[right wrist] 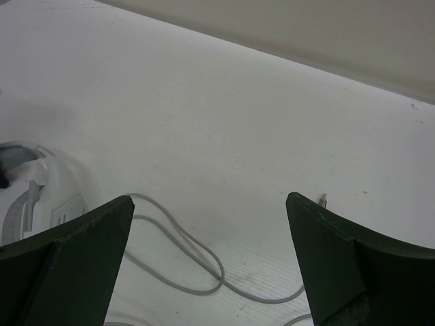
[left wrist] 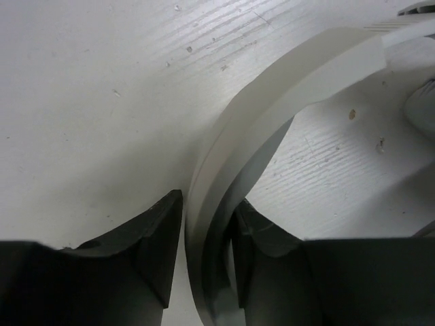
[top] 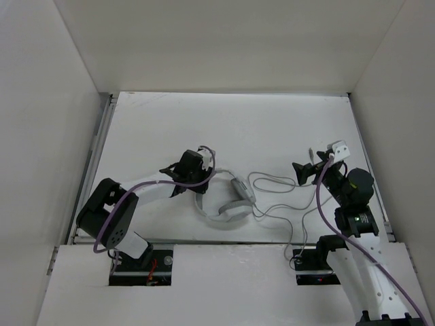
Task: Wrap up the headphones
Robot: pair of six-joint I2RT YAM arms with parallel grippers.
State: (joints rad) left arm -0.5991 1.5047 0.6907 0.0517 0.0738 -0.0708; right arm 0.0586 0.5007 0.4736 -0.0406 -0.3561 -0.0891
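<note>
The light grey-white headphones (top: 234,207) lie near the middle of the table, close to the front edge. My left gripper (top: 198,178) is partly open around their curved headband (left wrist: 285,88), which runs between my two fingers in the left wrist view. An earcup (left wrist: 423,109) shows at that view's right edge. The thin grey cord (top: 272,180) loops across the table to the right. My right gripper (top: 299,173) is wide open and empty, well above the table, with a cord loop (right wrist: 204,272) showing between its fingers in the right wrist view. The small plug (right wrist: 323,200) shows beside the right finger there.
White walls enclose the table on the left (top: 47,136), back (top: 231,47) and right (top: 401,102). A raised white ledge (top: 224,255) runs along the front edge, just in front of the headphones. More cord trails toward the right arm's base (top: 292,238).
</note>
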